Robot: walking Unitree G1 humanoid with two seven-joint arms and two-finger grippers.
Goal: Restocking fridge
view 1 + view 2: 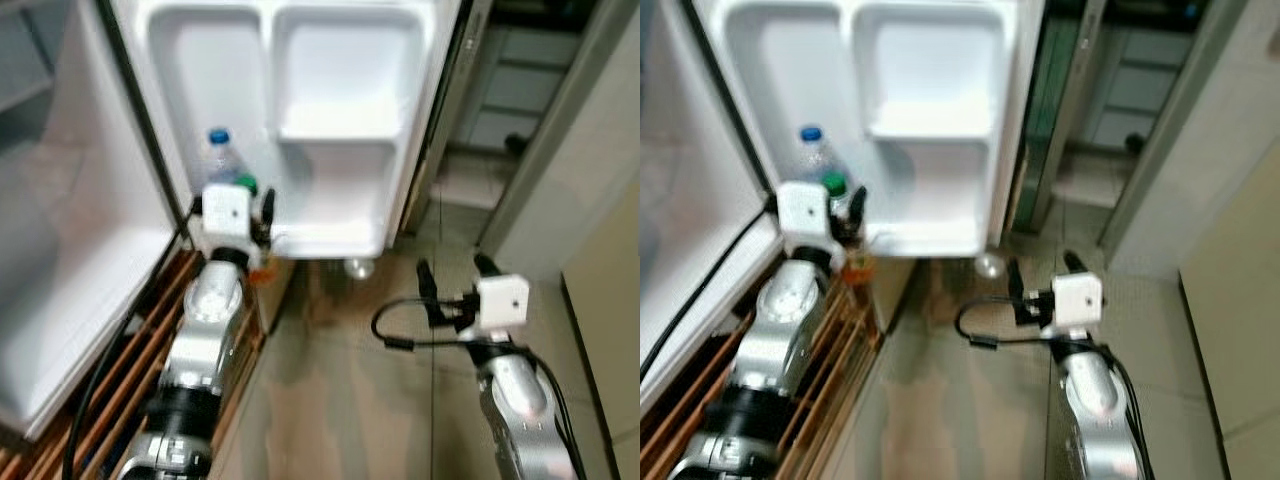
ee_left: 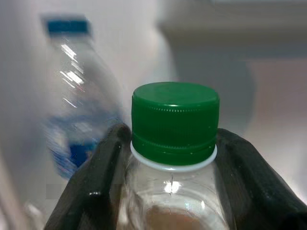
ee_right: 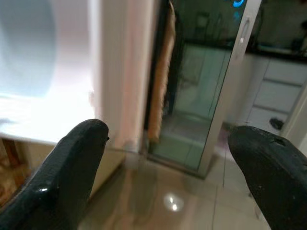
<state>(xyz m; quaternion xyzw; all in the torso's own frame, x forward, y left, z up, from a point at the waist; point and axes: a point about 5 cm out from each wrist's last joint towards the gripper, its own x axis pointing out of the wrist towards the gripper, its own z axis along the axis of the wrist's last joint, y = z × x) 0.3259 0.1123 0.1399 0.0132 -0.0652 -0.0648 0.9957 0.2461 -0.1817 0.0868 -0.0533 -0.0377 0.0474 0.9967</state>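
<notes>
Placing a bottle on the fridge door shelf.
The left gripper clamps the green-capped bottle beside a blue-capped bottle on the door shelf; next, lower and release. The right gripper hangs open, empty.

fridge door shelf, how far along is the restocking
Done: one blue-capped water bottle already stands in the fridge door shelf. In hand: the left tool is shut on a green-capped bottle, held up at that shelf beside the first bottle. Left: setting it in and letting go. The right tool is open and holds nothing, well above the floor.
</notes>
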